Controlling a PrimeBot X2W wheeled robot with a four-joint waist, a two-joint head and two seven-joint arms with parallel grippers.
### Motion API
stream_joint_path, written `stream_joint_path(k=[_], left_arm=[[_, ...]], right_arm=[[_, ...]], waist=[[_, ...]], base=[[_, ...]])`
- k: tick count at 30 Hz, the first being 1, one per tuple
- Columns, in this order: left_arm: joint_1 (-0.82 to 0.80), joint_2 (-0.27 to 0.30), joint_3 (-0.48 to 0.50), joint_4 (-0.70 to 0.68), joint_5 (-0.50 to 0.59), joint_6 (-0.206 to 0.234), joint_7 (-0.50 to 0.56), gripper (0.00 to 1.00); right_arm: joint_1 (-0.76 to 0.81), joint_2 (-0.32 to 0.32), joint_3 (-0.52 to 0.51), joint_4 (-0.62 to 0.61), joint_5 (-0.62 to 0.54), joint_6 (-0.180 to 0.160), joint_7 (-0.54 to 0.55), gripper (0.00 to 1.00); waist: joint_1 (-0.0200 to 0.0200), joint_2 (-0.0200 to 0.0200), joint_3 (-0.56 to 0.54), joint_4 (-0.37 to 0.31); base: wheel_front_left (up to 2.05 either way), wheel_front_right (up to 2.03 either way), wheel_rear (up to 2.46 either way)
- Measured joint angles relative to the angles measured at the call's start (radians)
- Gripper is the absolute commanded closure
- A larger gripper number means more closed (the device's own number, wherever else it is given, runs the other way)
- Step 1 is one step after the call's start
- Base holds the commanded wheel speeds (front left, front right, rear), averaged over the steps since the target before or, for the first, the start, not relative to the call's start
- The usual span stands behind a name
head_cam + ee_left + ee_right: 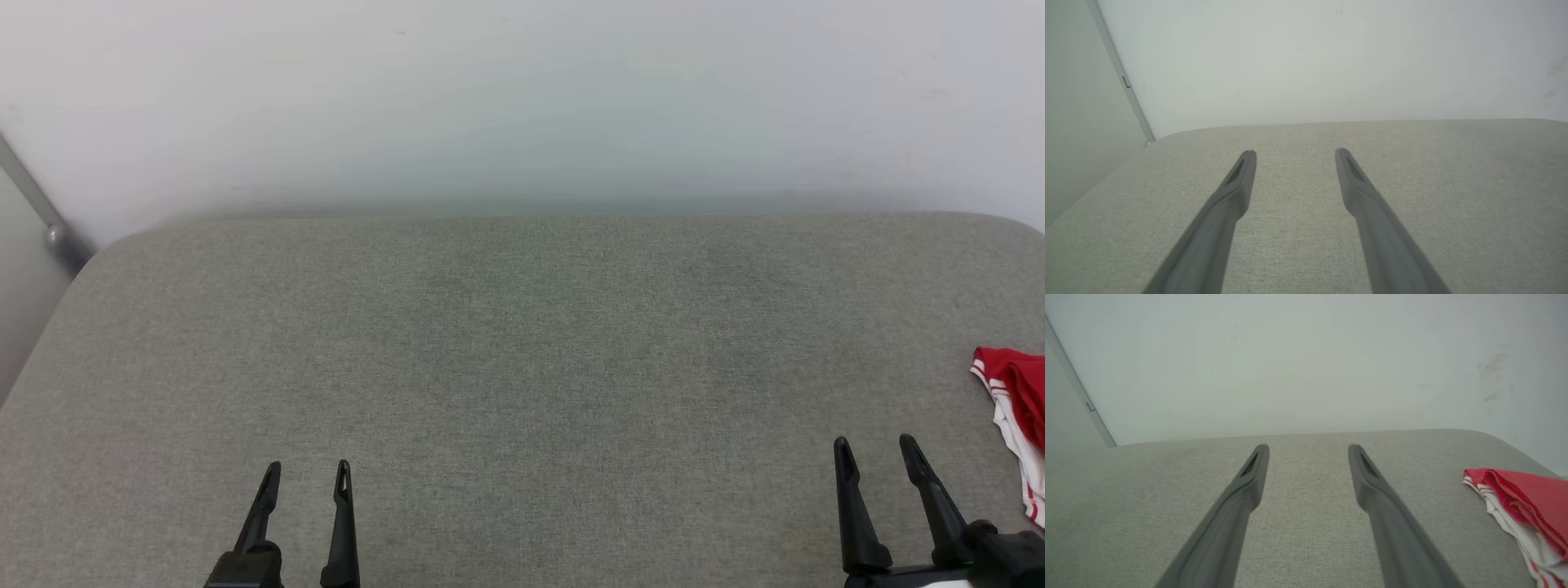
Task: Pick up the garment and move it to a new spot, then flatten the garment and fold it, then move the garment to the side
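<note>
Left hand (309, 467): lower left of the head frame, fingers pointing up the frame; jaws spread wide, nothing between them, held above bare cloth.
Right hand (875, 441): lower right of the head frame; jaws equally wide and empty, touching nothing; nearer the task's thing than the other hand, yet apart from it.
Garment (1016, 392): red cloth over white, with red-and-white striped trim, lying in layers at the right edge of the frame, just right of the right hand; most of it is cut off by the frame edge, so its full shape cannot be told.
Worktop (522, 327): grey woven covering, rounded far corners, bare across the middle.
Wall (522, 98): pale, plain, rising behind the far edge; a metal strip (41, 208) slants at upper left.
Step in hand: judged to be a pause beside the garment; whether it awaits pickup or is already folded and set aside cannot be settled.
Next move: if pickup, the right hand must swing right, lower onto a cloth edge, close, and carry it to the bare middle.
</note>
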Motion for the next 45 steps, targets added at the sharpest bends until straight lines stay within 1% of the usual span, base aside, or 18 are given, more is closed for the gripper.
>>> stream_joint_path(k=[14, 15, 21, 32, 45], left_arm=[[0.010, 0.000, 0.015, 0.021, -0.007, 0.000, 0.000, 0.00], [0.011, 0.000, 0.015, 0.026, -0.007, -0.001, 0.000, 1.00], [0.013, -0.001, 0.013, 0.080, -0.022, -0.002, 0.004, 1.00], [-0.011, 0.000, 0.024, 0.104, -0.251, -0.021, 0.056, 1.00], [-0.056, 0.001, 0.045, 0.124, -0.489, -0.046, 0.110, 1.00]], right_arm=[[0.020, 0.000, 0.008, -0.004, 0.015, 0.000, 0.000, 0.00], [0.020, 0.000, 0.009, -0.001, 0.015, 0.000, 0.000, 1.00], [0.023, 0.000, 0.014, 0.050, 0.025, 0.000, 0.007, 1.00], [0.002, -0.005, 0.017, 0.079, 0.252, 0.000, 0.046, 1.00], [-0.046, -0.012, 0.017, 0.108, 0.481, 0.000, 0.092, 1.00]], waist=[[0.0000, 0.0000, -0.011, 0.002], [0.0000, 0.0000, -0.011, 0.002], [0.0001, 0.0000, -0.011, 0.002], [0.0001, 0.0000, -0.008, 0.000], [0.0001, 0.0000, -0.004, -0.003]], base=[[0.00, 0.00, 0.00], [0.00, 0.00, 0.00], [0.00, 0.00, 0.00], [0.00, 0.00, 0.00], [0.00, 0.00, 0.00]])
